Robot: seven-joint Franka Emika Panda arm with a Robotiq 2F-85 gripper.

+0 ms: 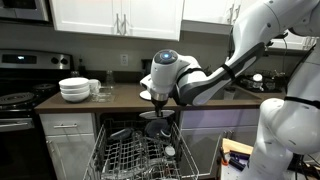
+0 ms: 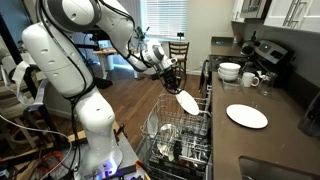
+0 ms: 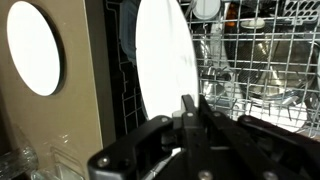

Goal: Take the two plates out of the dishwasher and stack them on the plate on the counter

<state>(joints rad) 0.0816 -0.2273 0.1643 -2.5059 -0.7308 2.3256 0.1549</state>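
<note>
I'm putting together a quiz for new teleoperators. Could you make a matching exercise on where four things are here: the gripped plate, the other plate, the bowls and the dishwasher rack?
Things:
1. gripped plate
2. second plate
3. stack of white bowls
4. dishwasher rack

Places or states:
A. lying flat on the counter
B. pulled out and loaded
C. on edge in the shut fingers, above the rack
D. on the counter near the stove

Pairs: 1-C, 2-A, 3-D, 4-B
</note>
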